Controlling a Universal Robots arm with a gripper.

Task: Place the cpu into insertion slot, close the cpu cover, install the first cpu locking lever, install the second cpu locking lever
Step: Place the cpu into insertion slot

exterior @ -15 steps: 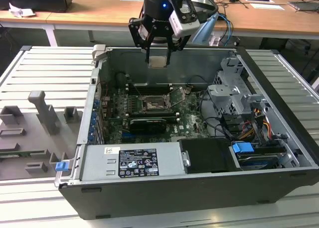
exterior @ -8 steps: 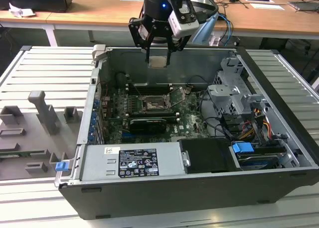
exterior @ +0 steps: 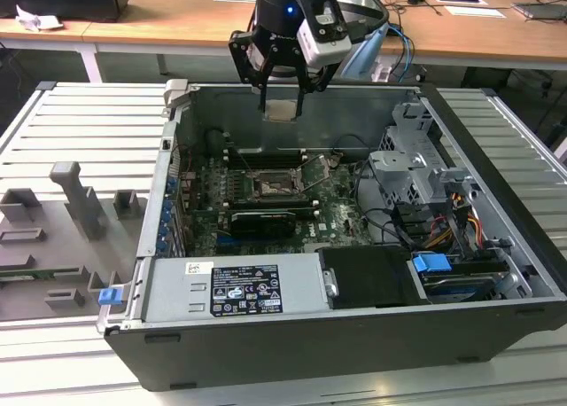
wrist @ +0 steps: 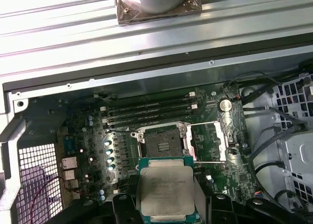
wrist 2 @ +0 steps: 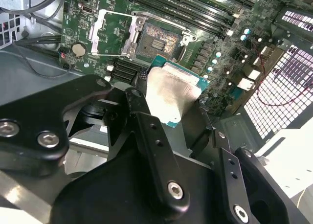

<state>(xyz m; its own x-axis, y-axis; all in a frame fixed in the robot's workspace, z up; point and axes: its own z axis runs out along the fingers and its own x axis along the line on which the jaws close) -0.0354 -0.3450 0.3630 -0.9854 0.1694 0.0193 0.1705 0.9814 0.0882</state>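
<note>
In the exterior view my gripper (exterior: 283,94) hangs over the open computer case (exterior: 266,353), near its wall toward the wooden desks (exterior: 177,16). It pinches the cpu (exterior: 282,111) well above the board (exterior: 345,215). The insertion slot (exterior: 270,186) lies near the board's middle, uncovered.

In the second wrist view my 2 fingers (wrist 2: 146,131) press the chip's 2 opposite edges, leaving its metal top bare between them. The cpu cover (wrist 2: 113,32) lies flipped open beside the slot.

The first wrist view adds alignment: the chip hangs just short of the slot. I judge it light, stiff and fragile underneath, so edges only.
</note>
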